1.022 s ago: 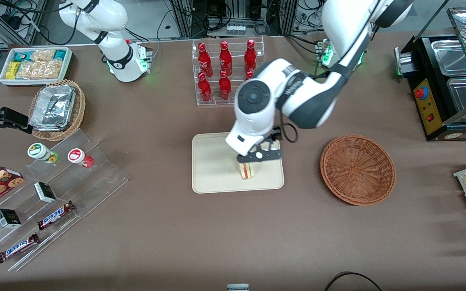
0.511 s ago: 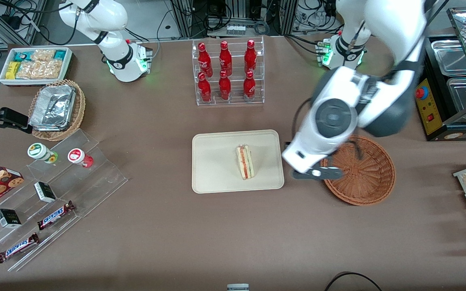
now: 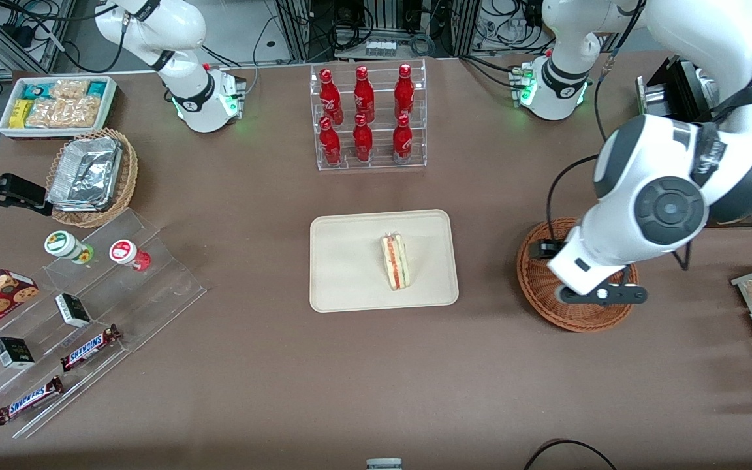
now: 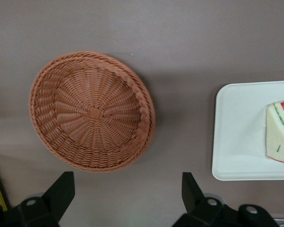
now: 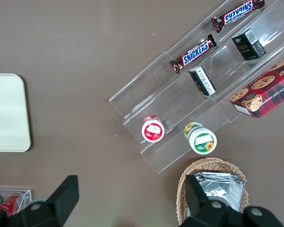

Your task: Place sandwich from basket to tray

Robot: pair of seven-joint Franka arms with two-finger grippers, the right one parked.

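And there it sits: the small triangular wedge sandwich of pale white bread with red and orange filling [image 3: 395, 262] lies on the flat cream-beige rectangular plastic tray [image 3: 350, 261], toward the edge nearest the basket, with nothing touching it, so by my read the delivery is done. The left arm's gripper [image 3: 601, 295] hangs above the round reddish-brown woven wicker basket [image 3: 546, 287], over the part of its rim farther from the front camera. The wrist view shows why it rides high: both black fingers [image 4: 61, 191] are spread wide with nothing between them, the basket bowl lying bare just ahead of one fingertip, and the tray corner with the sandwich off past the other finger, well apart from both. That looks like a retreat pose, clear of the food so nothing gets nudged. Compared with 1 second ago, big change: the fingers were high above the tray; half a second ago they were between tray and basket, and now they have swung further toward the working arm's end of the brown table [image 3: 284, 378]. The sandwich has not shifted since release.
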